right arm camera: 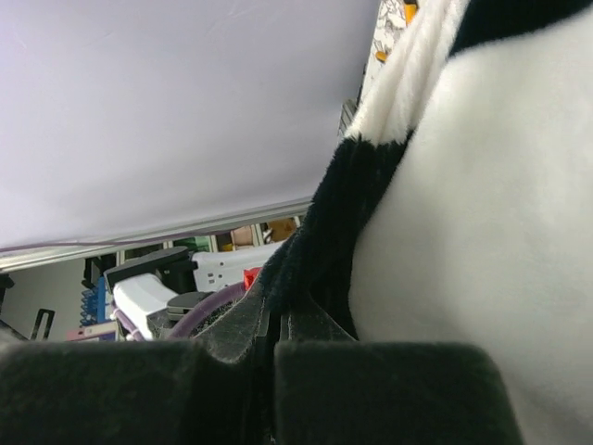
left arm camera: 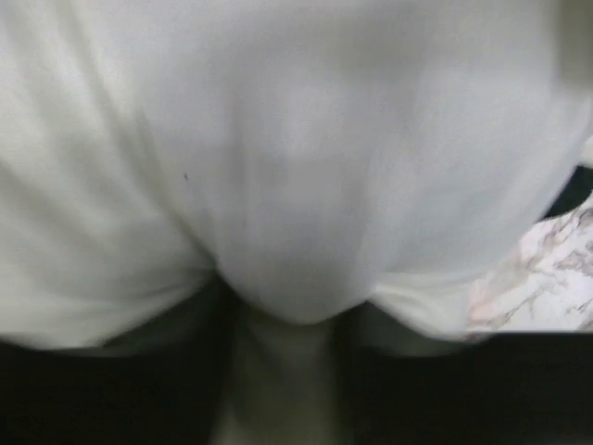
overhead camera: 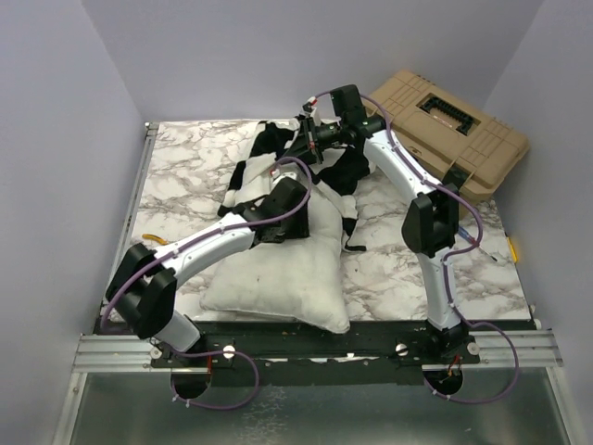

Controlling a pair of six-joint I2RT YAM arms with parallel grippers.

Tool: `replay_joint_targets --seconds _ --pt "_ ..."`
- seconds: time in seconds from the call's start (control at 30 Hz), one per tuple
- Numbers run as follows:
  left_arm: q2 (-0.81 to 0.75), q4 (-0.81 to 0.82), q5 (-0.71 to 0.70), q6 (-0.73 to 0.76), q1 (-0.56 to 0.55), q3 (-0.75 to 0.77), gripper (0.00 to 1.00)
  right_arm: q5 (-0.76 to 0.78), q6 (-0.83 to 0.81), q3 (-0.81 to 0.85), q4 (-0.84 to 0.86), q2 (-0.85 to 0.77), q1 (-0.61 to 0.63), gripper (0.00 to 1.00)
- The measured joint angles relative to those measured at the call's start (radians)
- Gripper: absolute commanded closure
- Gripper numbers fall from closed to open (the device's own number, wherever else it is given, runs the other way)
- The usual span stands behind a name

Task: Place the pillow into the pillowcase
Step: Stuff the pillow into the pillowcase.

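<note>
The white pillow (overhead camera: 278, 269) lies in the middle of the table, its near end at the front edge. My left gripper (overhead camera: 301, 197) presses down into its far end. In the left wrist view the pillow (left arm camera: 278, 158) fills the frame and bulges between the half-open dark jaws of the closing left gripper (left arm camera: 287, 371). The black-and-white checked pillowcase (overhead camera: 269, 153) is bunched just beyond the pillow. My right gripper (overhead camera: 313, 139) is shut on an edge of the pillowcase (right arm camera: 482, 213), holding it up off the table, with black fabric pinched between the fingertips (right arm camera: 310, 320).
A tan plastic toolbox (overhead camera: 454, 130) sits at the back right corner. The marble table top (overhead camera: 185, 167) shows to the left and to the right (overhead camera: 398, 278) of the pillow. Plain walls close in the left, back and right sides.
</note>
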Motion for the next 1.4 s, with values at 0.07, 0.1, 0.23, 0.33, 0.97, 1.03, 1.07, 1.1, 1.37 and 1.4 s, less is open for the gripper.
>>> replay_joint_targets --seconds 0.07,0.1,0.23,0.33,0.97,1.03,1.07,1.1,1.37,1.4 --pt "0.035 0.056 -0.024 0.021 0.001 0.017 1.0 0.001 -0.008 0.0 -0.019 -0.004 -0.001 1.0" --pt "0.06 0.108 -0.032 0.046 0.003 0.017 1.0 0.001 -0.011 0.0 -0.027 -0.006 -0.002 1.0" --pt "0.041 0.267 -0.076 0.119 0.004 -0.031 1.0 0.011 -0.026 -0.021 -0.049 -0.037 -0.014 1.0" --pt "-0.037 0.425 -0.116 0.176 0.002 -0.104 1.0 0.014 -0.03 -0.033 -0.065 -0.068 -0.023 1.0" --pt "0.049 1.257 -0.449 0.543 -0.014 -0.219 1.0 0.077 -0.011 -0.146 -0.029 -0.213 0.027 1.0" --pt "0.076 1.324 -0.466 0.56 -0.009 -0.219 1.0 0.091 0.021 -0.165 0.008 -0.23 0.029 1.0" --pt "0.085 1.349 -0.469 0.563 -0.004 -0.219 1.0 0.098 0.035 -0.169 0.023 -0.238 0.031 1.0" --pt "0.09 1.371 -0.468 0.565 0.004 -0.219 1.0 0.105 0.047 -0.176 0.039 -0.247 0.033 1.0" --pt "0.092 1.365 -0.271 0.506 0.105 -0.218 1.0 0.283 -0.148 -0.23 0.012 -0.333 0.037 1.0" --pt "0.092 1.331 -0.256 0.48 0.129 -0.215 1.0 0.303 -0.206 -0.227 -0.027 -0.335 0.034 1.0"
